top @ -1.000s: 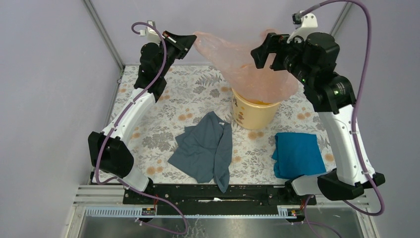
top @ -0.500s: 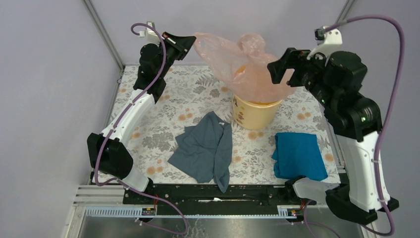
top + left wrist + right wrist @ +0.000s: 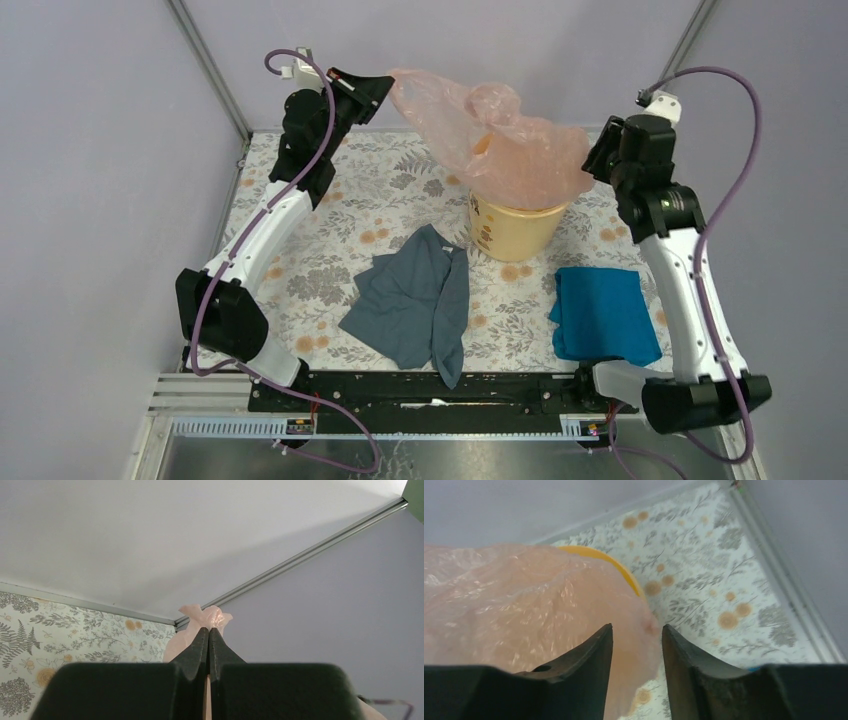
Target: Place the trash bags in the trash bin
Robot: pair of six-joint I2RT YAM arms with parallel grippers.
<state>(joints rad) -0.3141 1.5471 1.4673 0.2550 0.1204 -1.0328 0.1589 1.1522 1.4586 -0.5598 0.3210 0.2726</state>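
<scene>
The pale pink trash bag (image 3: 510, 150) hangs from its left corner and slumps over the yellow trash bin (image 3: 515, 232) at the back of the table. My left gripper (image 3: 385, 82) is raised at the back left, shut on that corner. In the left wrist view a tuft of the bag's film (image 3: 206, 615) sticks out past the left gripper's (image 3: 208, 629) closed tips. My right gripper (image 3: 592, 160) sits at the bag's right edge. In the right wrist view its jaws (image 3: 636, 626) stand apart with the trash bag (image 3: 524, 605) film lying between them, beside the bin's rim (image 3: 624, 572).
A grey-blue cloth (image 3: 415, 300) lies crumpled in front of the bin. A folded bright blue cloth (image 3: 600, 310) lies at the front right by the right arm. Metal frame posts (image 3: 210, 70) and walls close in the back.
My right arm swung right and down from above the bag to its right edge, and its jaws narrowed. The bag sagged lower over the bin. The left gripper held still.
</scene>
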